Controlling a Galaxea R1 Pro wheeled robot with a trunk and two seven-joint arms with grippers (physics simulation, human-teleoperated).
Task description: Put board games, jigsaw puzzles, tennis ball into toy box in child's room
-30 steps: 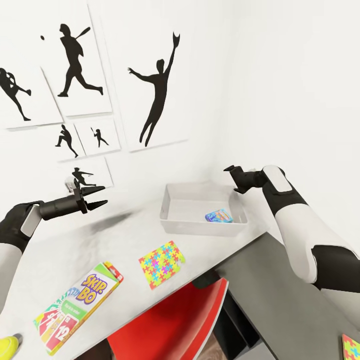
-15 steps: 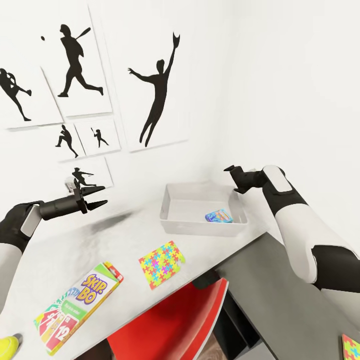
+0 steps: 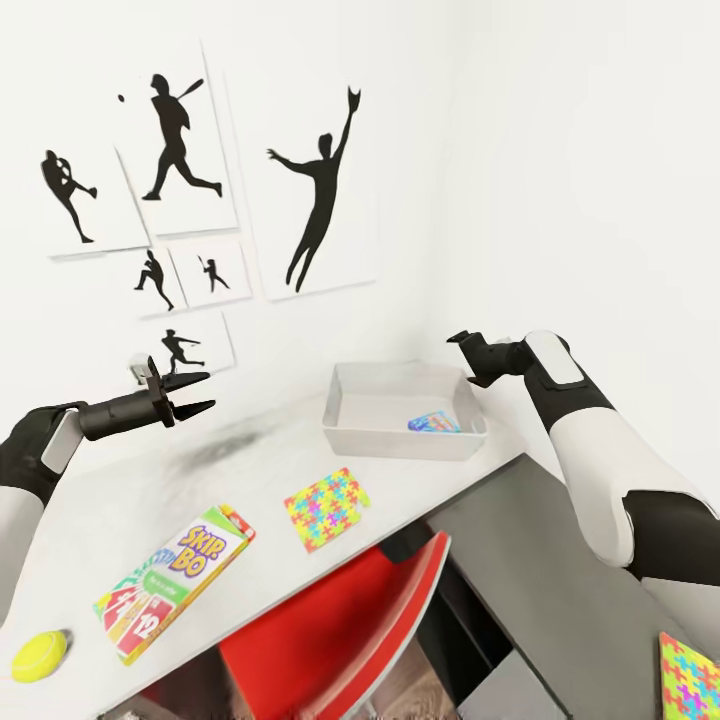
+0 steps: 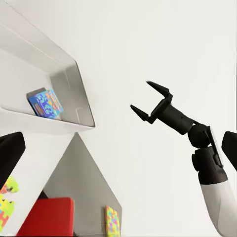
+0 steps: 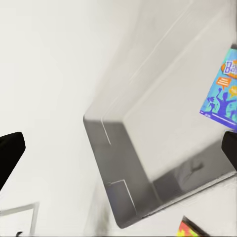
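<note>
The right gripper (image 3: 463,340) hangs with its two black fingers spread and nothing between them, just above the far right corner of the toy box (image 3: 400,437). The left gripper (image 3: 197,392) is likewise spread and bare, held over the table (image 3: 120,510) well to the left. The box is a shallow pale grey tray with sloping walls; a blue-purple board game (image 3: 434,423) lies inside, near its right wall. On the smooth pale table nearer the robot lie a thin multicolour jigsaw puzzle (image 3: 326,508), the orange-green Skip-Bo box (image 3: 175,580) and, nearest left, the yellow-green tennis ball (image 3: 39,655). A red chair (image 3: 340,635) stands below the table's near edge (partly under it). A second puzzle (image 3: 690,678) rests on the dark cabinet top, near right.
</note>
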